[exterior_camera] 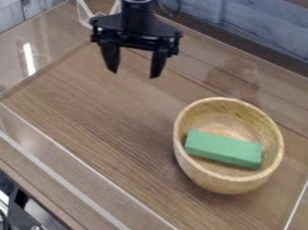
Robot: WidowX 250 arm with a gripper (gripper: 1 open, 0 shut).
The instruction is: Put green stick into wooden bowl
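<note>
The green stick (223, 149) lies flat inside the wooden bowl (231, 115), which sits on the table at the right. My gripper (134, 68) hangs above the table at the upper left, well away from the bowl. Its two black fingers (113, 59) point down and stand apart, open, with nothing between them.
Clear plastic walls (60, 170) border the wooden table (103, 123) on the left, front and right. A grey brick wall (270, 21) runs behind the table.
</note>
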